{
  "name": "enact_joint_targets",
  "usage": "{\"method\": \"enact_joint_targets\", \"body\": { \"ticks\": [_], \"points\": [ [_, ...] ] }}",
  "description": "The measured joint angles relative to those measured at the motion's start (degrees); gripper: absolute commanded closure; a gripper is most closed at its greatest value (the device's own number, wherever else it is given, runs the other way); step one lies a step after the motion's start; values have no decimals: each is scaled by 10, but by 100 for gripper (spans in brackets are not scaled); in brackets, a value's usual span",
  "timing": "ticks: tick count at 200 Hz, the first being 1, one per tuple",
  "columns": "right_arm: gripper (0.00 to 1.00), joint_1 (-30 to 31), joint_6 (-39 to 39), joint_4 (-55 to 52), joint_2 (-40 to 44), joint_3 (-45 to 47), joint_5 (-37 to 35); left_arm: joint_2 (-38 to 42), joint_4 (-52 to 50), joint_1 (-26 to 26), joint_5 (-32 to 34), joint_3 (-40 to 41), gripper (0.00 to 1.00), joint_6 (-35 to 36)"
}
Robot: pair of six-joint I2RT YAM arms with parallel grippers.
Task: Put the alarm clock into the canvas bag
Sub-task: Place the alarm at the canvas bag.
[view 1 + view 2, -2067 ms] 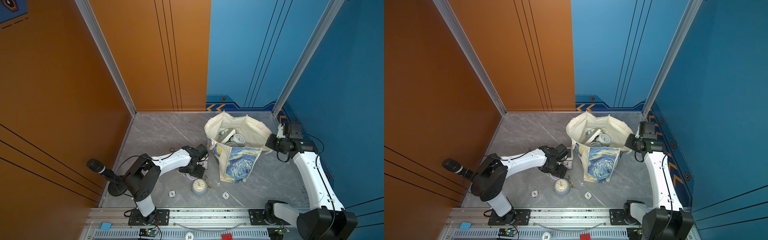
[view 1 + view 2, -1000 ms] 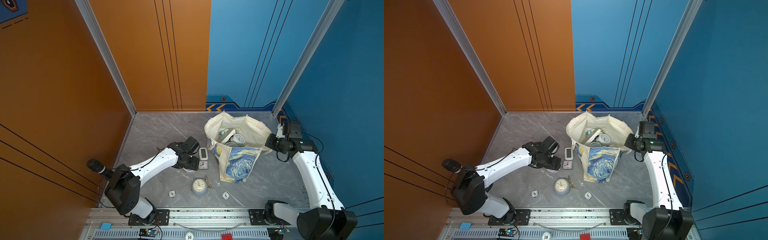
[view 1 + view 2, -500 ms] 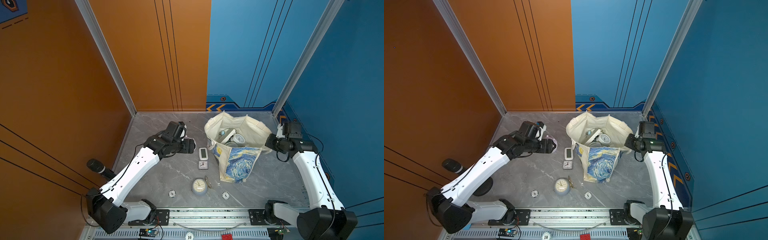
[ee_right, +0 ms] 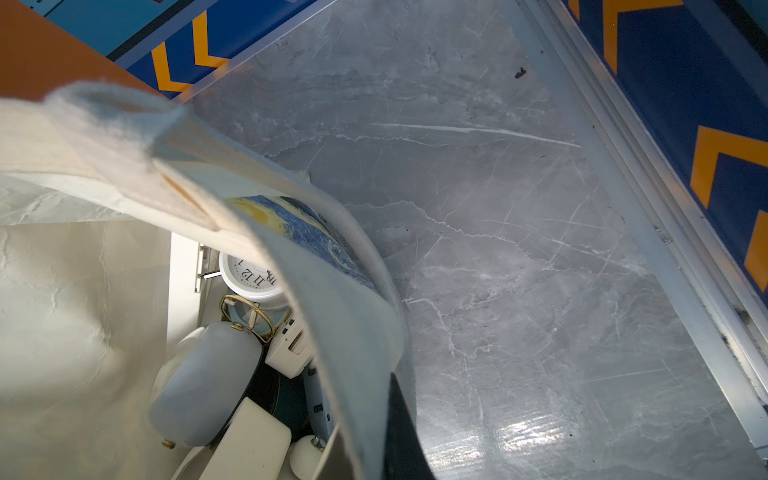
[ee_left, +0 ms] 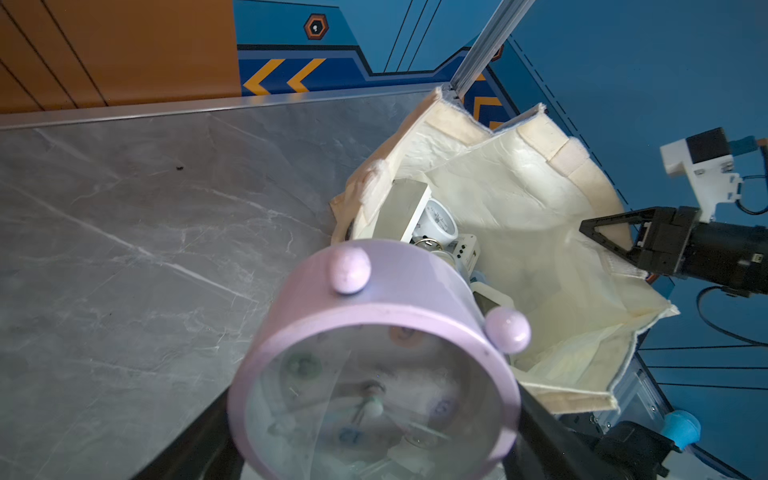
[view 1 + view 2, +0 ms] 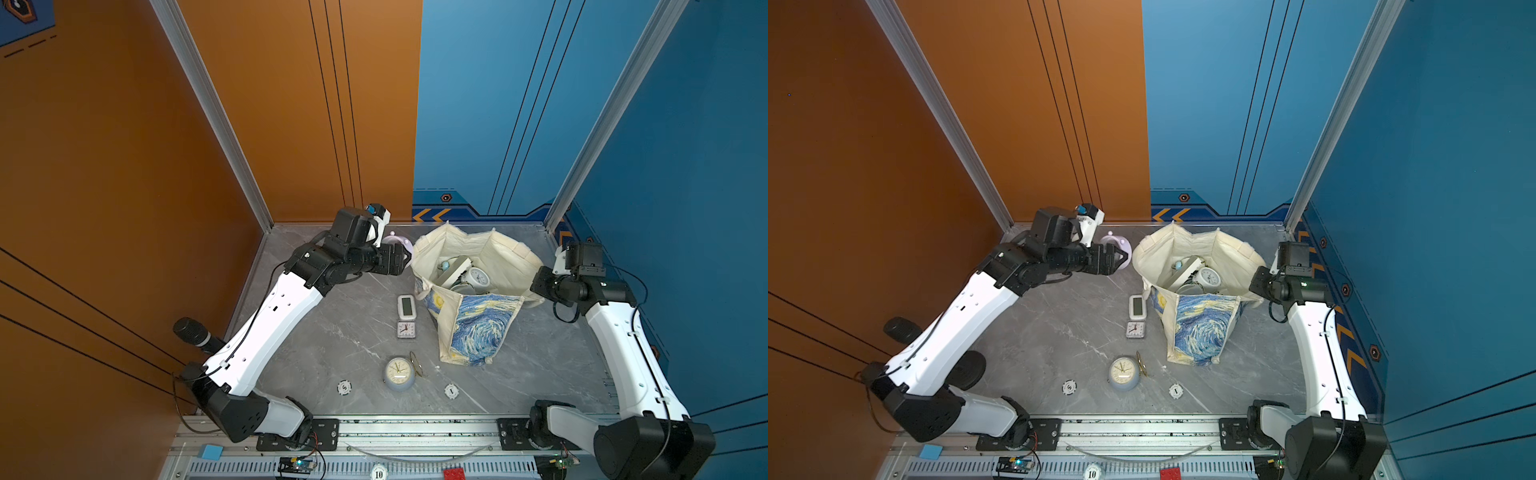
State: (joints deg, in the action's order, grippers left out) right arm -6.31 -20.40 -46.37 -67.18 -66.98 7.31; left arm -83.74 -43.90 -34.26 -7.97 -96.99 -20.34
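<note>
A lilac round alarm clock [image 5: 374, 353] with two knob feet sits between the two black fingers of my left gripper [image 5: 374, 415], which is shut on it. In both top views the left gripper [image 6: 405, 257] [image 6: 1123, 255] holds the alarm clock [image 6: 395, 240] above the floor, just left of the canvas bag's mouth. The canvas bag [image 6: 478, 328] [image 6: 1200, 328] stands open, cream inside with a blue-and-yellow swirl print outside. My right gripper [image 6: 536, 286] [image 4: 374, 415] is shut on the bag's right rim [image 4: 332, 291] and holds it up.
Several clocks [image 6: 476, 277] lie inside the bag. On the grey floor are a white digital clock [image 6: 406, 306], a small square clock [image 6: 406, 329], a round grey clock [image 6: 399, 374] and two round tokens [image 6: 344, 387] [image 6: 451, 390]. A black microphone [image 6: 193, 332] stands at the left wall.
My left arm rose from the floor near the small clocks, carrying the lilac clock up and back toward the bag's mouth. The right arm and the bag stayed still.
</note>
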Motion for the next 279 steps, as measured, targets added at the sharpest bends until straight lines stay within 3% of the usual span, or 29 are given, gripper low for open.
{"method": "enact_joint_targets", "body": {
  "ticks": [131, 279],
  "points": [
    [90, 4, 0, -1, -3, -5, 0, -294, 7, -119, -6, -295, 32, 11],
    [90, 5, 0, 0, -3, -5, 0, -484, 9, -146, 75, -374, 27, -7]
  ]
}}
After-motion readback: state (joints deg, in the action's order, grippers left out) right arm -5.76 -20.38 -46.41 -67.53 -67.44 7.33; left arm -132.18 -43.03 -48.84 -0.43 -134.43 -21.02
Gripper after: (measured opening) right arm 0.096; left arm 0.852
